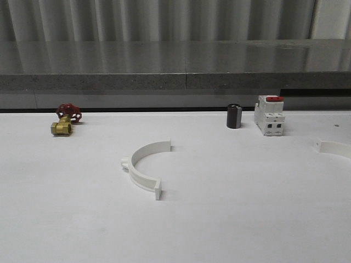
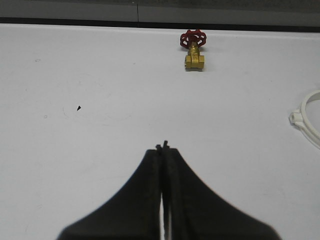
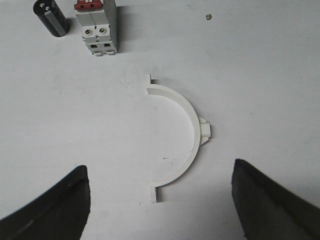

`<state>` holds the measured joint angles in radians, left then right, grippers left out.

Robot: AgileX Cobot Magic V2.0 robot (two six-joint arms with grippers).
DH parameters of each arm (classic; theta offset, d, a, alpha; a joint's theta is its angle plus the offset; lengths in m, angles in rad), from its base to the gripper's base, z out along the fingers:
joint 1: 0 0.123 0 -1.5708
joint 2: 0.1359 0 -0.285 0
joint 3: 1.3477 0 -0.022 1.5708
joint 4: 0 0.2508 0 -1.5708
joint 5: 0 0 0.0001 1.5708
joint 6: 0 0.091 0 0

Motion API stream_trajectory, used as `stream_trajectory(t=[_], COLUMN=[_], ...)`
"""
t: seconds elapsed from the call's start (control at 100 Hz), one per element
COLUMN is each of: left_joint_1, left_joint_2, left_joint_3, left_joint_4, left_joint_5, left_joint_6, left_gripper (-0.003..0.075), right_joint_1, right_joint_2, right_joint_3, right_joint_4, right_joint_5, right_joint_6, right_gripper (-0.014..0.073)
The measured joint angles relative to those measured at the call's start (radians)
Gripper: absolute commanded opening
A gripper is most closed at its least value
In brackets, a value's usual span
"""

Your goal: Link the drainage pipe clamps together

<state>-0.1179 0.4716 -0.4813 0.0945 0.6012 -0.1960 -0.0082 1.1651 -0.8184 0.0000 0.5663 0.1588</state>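
One drainage pipe clamp (image 1: 151, 148), a white half-ring with end tabs and an outer lug, lies flat in the middle of the white table. The other half (image 1: 335, 148) lies at the table's right edge, partly cut off in the front view. In the right wrist view, that half (image 3: 170, 94) lies on the table between and ahead of my right gripper (image 3: 159, 165), which is wide open and holds nothing. My left gripper (image 2: 163, 147) is shut and empty over bare table. The middle clamp's lug (image 2: 298, 118) is off to its side.
A brass valve with a red handwheel (image 1: 66, 121) sits at the back left. A black cylinder (image 1: 234, 116) and a white breaker with a red top (image 1: 269, 115) stand at the back right, just beyond the right-hand clamp. A grey ledge runs behind the table.
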Motion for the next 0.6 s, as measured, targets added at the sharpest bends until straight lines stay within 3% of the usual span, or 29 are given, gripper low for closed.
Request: stream_trajectory(t=[0.31,0.6], left_joint_1=[0.0,0.0], left_joint_2=[0.0,0.0], left_joint_3=[0.0,0.0], left_joint_4=[0.0,0.0], left_joint_5=[0.0,0.0], left_joint_6=[0.0,0.0], left_gripper=[-0.002,-0.002], right_joint_1=[-0.091,-0.097], right_joint_2=[0.37,0.556], right_joint_3=[-0.263,-0.297], right_joint_4=[0.014,0.068], right_joint_5=[0.138,0.142], right_joint_6=[-0.072,-0.195], right_gripper=[0.0573,0.0573])
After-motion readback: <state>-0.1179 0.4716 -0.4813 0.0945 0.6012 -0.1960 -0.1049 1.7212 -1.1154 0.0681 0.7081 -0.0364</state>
